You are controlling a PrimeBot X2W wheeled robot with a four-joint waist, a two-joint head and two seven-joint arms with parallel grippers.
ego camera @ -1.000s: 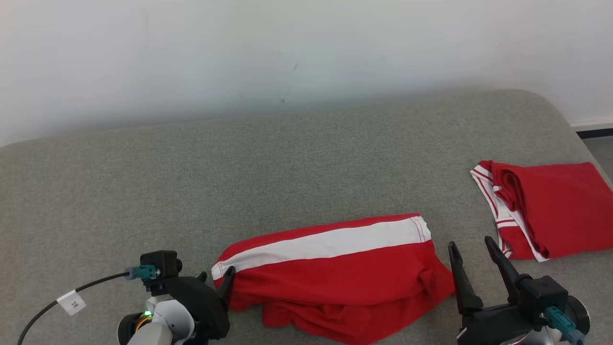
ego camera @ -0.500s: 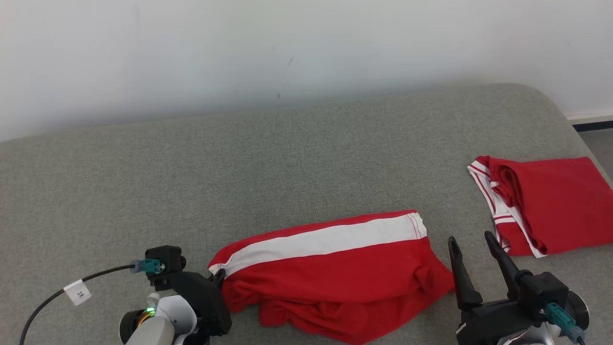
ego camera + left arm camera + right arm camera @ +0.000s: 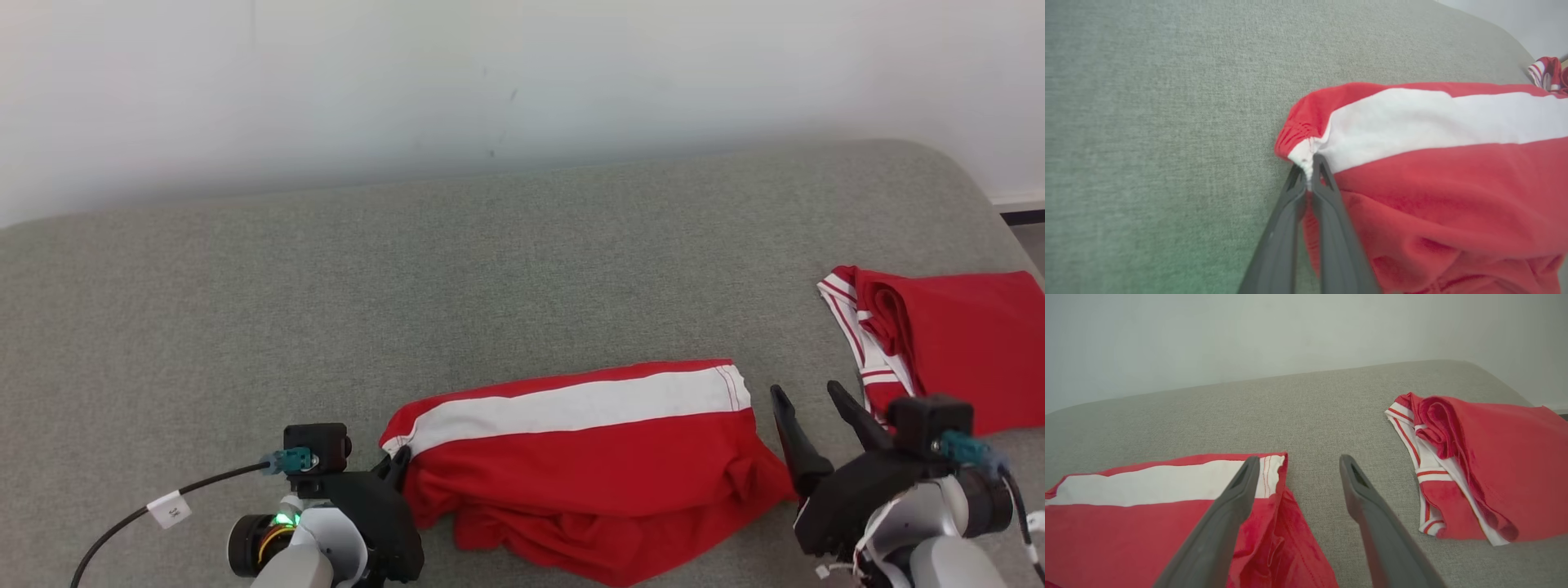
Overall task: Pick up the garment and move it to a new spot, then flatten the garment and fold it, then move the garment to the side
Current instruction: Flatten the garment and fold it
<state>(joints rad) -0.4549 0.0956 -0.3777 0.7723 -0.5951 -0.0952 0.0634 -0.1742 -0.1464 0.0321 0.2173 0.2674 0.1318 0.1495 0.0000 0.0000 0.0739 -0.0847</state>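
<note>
While the fingers of the left gripper (image 3: pixel 1308 171) are pinching shut on the waistband corner of the red shorts (image 3: pixel 588 457), lying crumpled near the front of the grey upholstered surface (image 3: pixel 490 269), the right gripper (image 3: pixel 1299 461) is hovering with fingers spread beside the hem; so thin a pinch is risking a slip on lifting; a one-sided lift is likely dragging and bunching the cloth.

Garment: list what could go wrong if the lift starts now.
1. The left end effector pinches just a corner of the garment; that thin bite may slip.
2. The right end effector is open beside the other end, gripping nothing; a one-sided lift could leave it hanging bunched.
3. The folded piece lies close on the right; a sweep could disturb it.
</note>
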